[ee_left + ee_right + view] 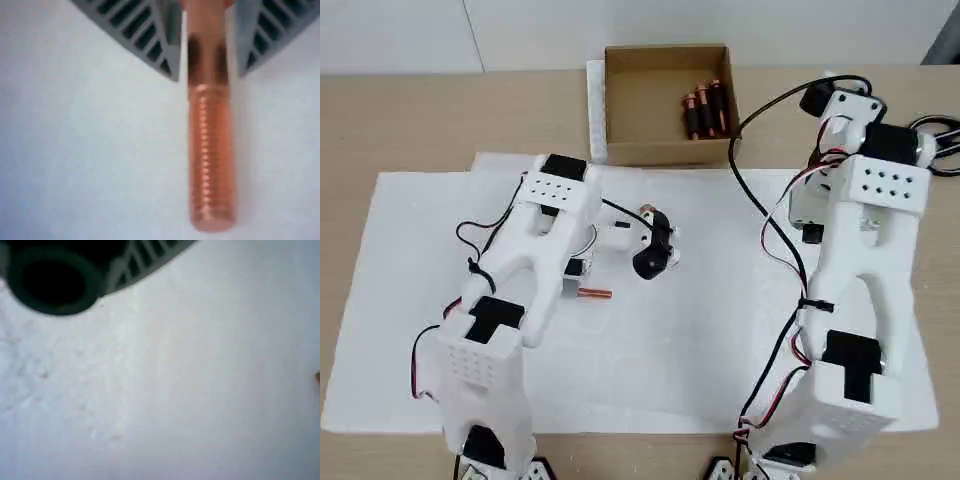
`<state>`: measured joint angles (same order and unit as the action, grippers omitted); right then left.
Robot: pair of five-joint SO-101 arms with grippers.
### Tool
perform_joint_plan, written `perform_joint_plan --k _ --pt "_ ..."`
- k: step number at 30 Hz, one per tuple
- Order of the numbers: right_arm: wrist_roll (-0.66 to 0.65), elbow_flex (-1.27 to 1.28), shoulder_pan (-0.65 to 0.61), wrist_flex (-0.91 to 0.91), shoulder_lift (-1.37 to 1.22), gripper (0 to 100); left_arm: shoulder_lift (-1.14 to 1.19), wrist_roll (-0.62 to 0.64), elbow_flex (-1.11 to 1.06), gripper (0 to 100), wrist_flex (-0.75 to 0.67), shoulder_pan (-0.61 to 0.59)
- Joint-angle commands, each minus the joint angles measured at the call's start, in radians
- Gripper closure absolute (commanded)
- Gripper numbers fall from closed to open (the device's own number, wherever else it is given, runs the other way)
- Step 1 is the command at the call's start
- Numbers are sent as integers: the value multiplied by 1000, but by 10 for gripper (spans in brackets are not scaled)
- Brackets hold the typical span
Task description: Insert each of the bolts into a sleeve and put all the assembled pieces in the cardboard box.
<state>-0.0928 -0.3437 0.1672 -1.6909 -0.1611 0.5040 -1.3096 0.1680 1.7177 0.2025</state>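
- The table (400,110) is covered across most of its width by a white foam sheet (700,360), over which both arms are set side by side.
- The left arm (520,270) is bent over the middle of the sheet. The right arm (865,240) is raised along the sheet's right side.
- The cardboard box (640,100) is placed at the far edge of the sheet, between the two arms. Several assembled pieces (705,110) are already laid in its right half.
- The left gripper (207,75) is open around a copper-coloured bolt (593,293), near one end. The threaded shank is free and points straight out beyond the jaws.
- From above, the bolt's long axis is seen lying level, on the sheet, and turned toward the right arm's side.
- A black sleeve (52,282) is seen just beside the right gripper (135,262), with its open bore turned toward the camera. Whether that gripper is clamped on it cannot be told.
- The coming move is judged to turn on the bolt's threaded end being lined up with that bore, with the bolt at the left arm and the sleeve at the right.
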Motion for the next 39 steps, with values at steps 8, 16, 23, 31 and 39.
perform_joint_plan --k 8,16,23,31,39 --pt "-3 -5 10 2 68 995 -18 201 213 925 -84 -5" --pt "-6 -5 15 2 68 995 -20 413 346 927 -17 -21" --pt "-8 -5 16 4 68 995 -20 1313 449 927 -97 -71" --pt "-8 -5 10 4 65 995 -21 2216 380 924 35 -35" --pt "-8 -5 15 4 68 995 -17 2219 240 923 34 41"
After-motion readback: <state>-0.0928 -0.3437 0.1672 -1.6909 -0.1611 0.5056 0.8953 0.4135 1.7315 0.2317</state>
